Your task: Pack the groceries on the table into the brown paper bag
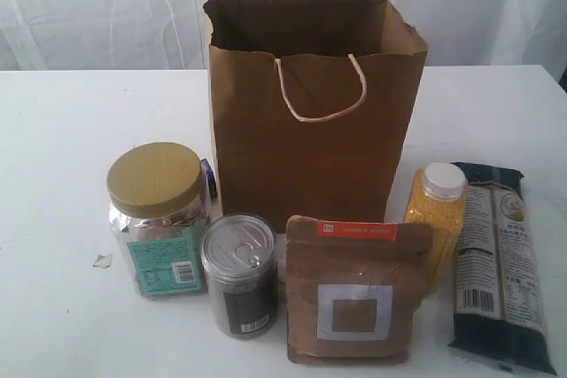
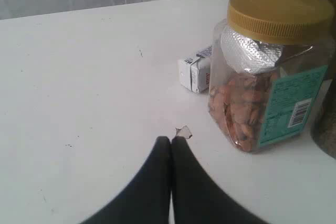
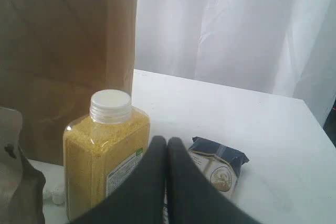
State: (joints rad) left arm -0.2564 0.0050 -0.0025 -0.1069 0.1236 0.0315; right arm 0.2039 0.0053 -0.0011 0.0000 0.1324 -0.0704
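Standing upright toward the back of the white tabletop [image 1: 62,130], the brown paper bag [image 1: 306,121] has its mouth open, one loop handle hanging down its front face and the other rising behind. All the groceries sit outside it on the tabletop, in a row before it. The gold-lidded clear jar [image 1: 158,219] stands at the left, with the clear pull-tab can [image 1: 238,273] upright just beside it. The brown pouch with white square [image 1: 354,294] stands in the middle, nearest the camera. To its right are the upright yellow-grain bottle [image 1: 436,210] and then the long dark-blue packet [image 1: 496,263], lying flat. The small white-blue carton [image 2: 195,72] lies on its side close behind the jar, between jar and bag, mostly hidden in the exterior view. The left gripper [image 2: 171,141] has its fingers pressed together with nothing between them, its tips well above the tabletop. The right gripper [image 3: 166,141] is likewise closed and empty, also well above the tabletop.
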